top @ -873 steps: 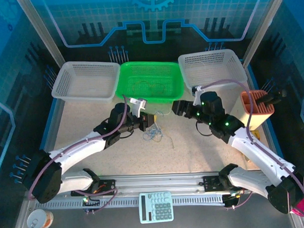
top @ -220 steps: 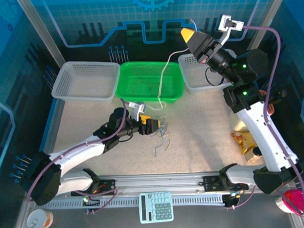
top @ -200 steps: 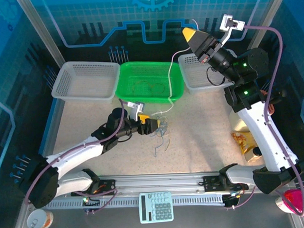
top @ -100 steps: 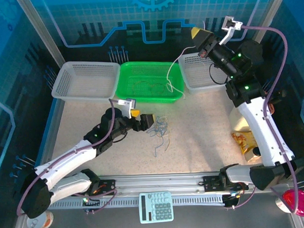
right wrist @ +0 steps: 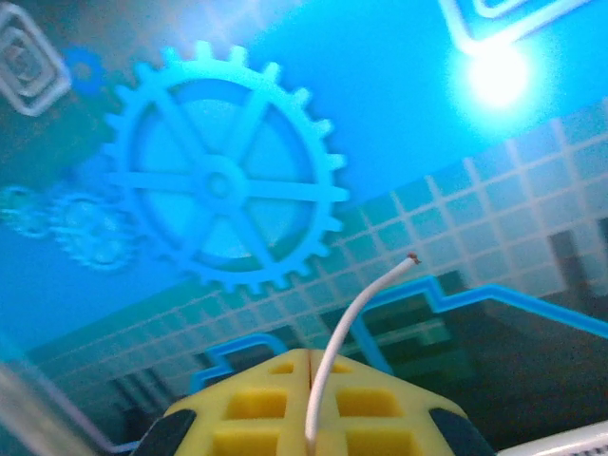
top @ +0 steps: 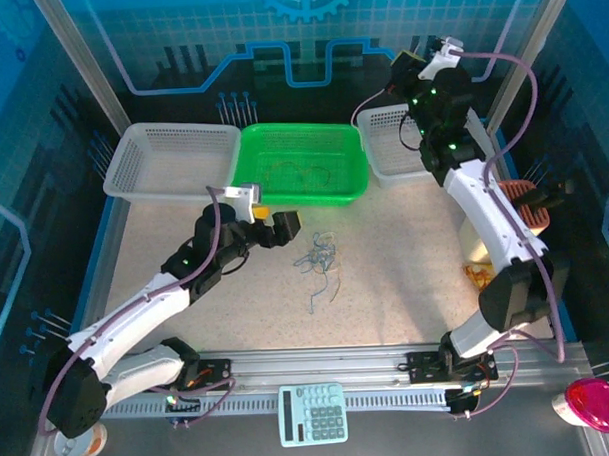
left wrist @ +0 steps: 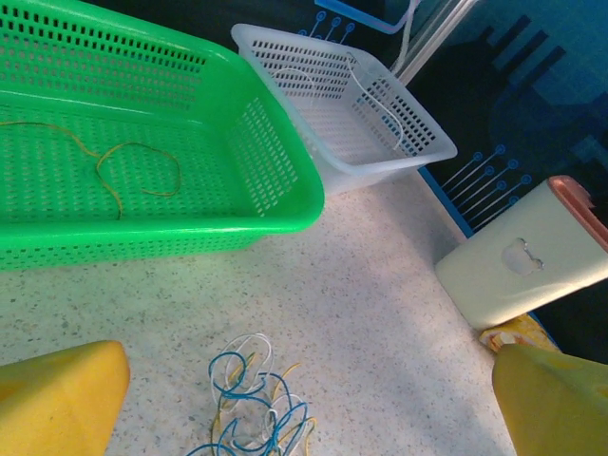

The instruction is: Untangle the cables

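Firstly, left gripper point(top: 276, 221): jaws spread wide, holding nothing, hovering at 10 to 11 o'clock of the tangle.
Tangle of thin blue, whitish and yellowish looped wires point(top: 321, 257): lying on the speckled tabletop point(top: 406, 274), at 6 o'clock of the green plastic basket point(top: 302, 199).
Handling: likely featherlight, limp and springy, with loops that snag. Pinch one free end or outer loop and lift slowly.
Right gripper point(right wrist: 309, 366): clenched on one thin whitish wire point(right wrist: 356, 323), raised high at 1 o'clock, above the white mesh basket point(top: 383, 170).

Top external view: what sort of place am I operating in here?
Likely a lab or demo robot workcell: a blue gear-and-circuit backdrop behind, an aluminium mounting rail along the near edge, and a green basket beside a white mesh basket on a speckled table.
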